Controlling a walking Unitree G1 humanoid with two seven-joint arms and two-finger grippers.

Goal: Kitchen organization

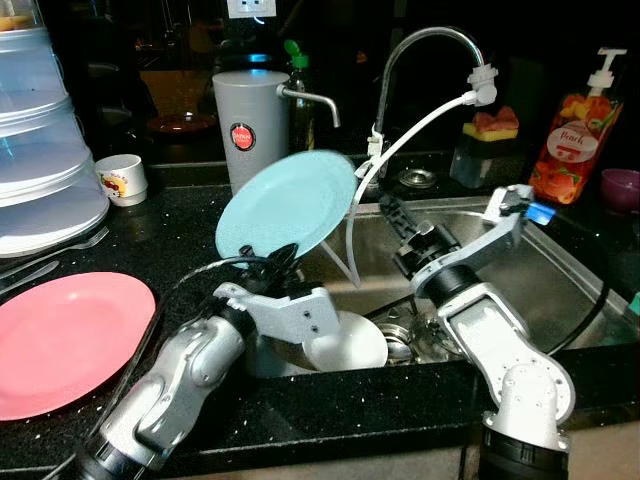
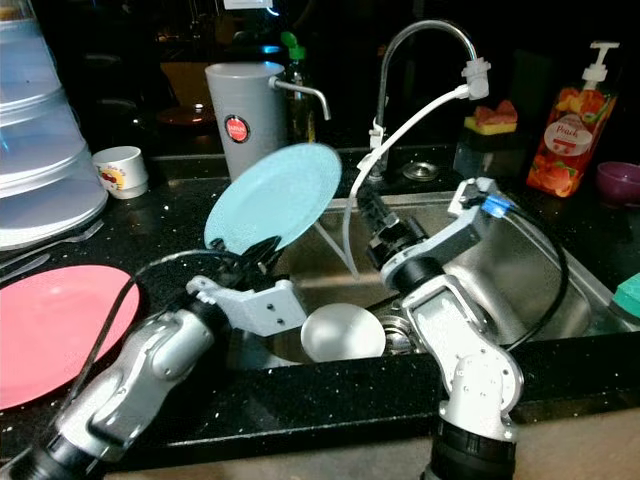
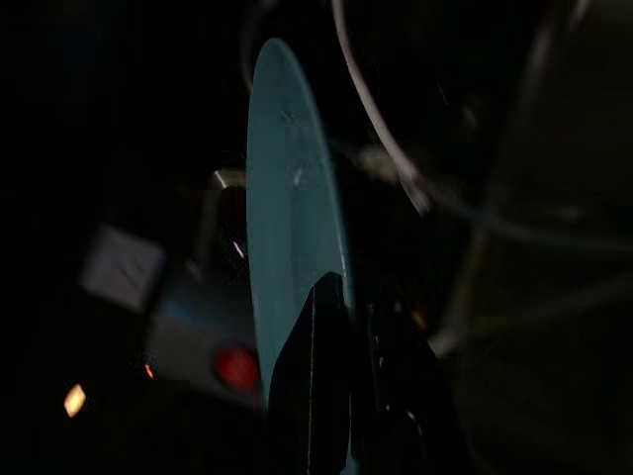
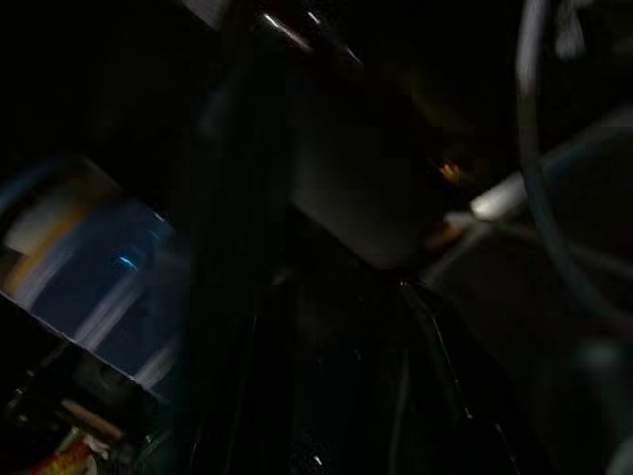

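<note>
A light blue plate is held up on edge over the left side of the sink, with my left gripper shut on its lower rim. In the left wrist view the plate stands edge-on between the black fingers. A pink plate lies flat on the black counter at the left. My right gripper reaches over the sink beside the blue plate, near the white hose; its fingers are too dark to read. A white bowl and metal dishes lie in the sink.
A stack of clear plastic containers stands at the far left, with a small white cup beside it. A grey jug, the curved tap, a sponge holder and an orange soap bottle line the back.
</note>
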